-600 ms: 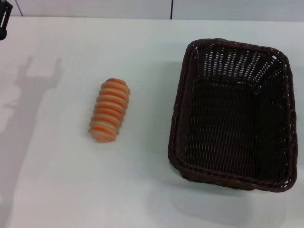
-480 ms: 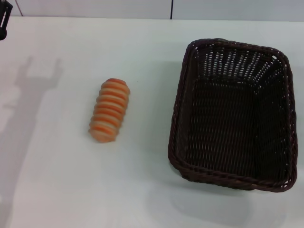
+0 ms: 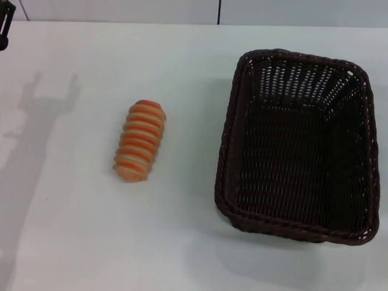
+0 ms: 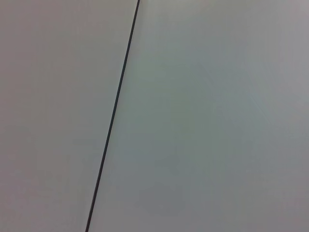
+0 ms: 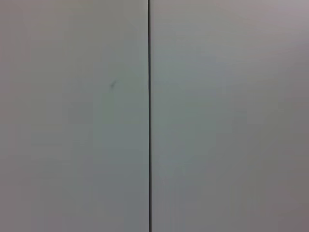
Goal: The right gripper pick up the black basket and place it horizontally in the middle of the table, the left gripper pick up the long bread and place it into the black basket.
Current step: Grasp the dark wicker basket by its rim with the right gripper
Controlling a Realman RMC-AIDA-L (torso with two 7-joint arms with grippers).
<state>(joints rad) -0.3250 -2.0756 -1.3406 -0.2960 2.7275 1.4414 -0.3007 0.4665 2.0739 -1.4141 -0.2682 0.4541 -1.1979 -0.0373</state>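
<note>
The left hand (image 3: pixel 5 24) shows only as a black fragment at the far-left edge of the head view, well apart from the long bread (image 3: pixel 139 140); whether it is open or closed cannot be told, and it holds nothing visible. Its shadow falls on the surface (image 3: pixel 91 242) to the left of the bread. The long bread lies on the surface, striped side up, its long axis running roughly front to back with a slight tilt. The black basket (image 3: pixel 298 145) stands upright to the right of the bread, apart from it, with its interior bare. The right hand is out of view. Both wrist views show only pale panels split by a dark seam.
</note>
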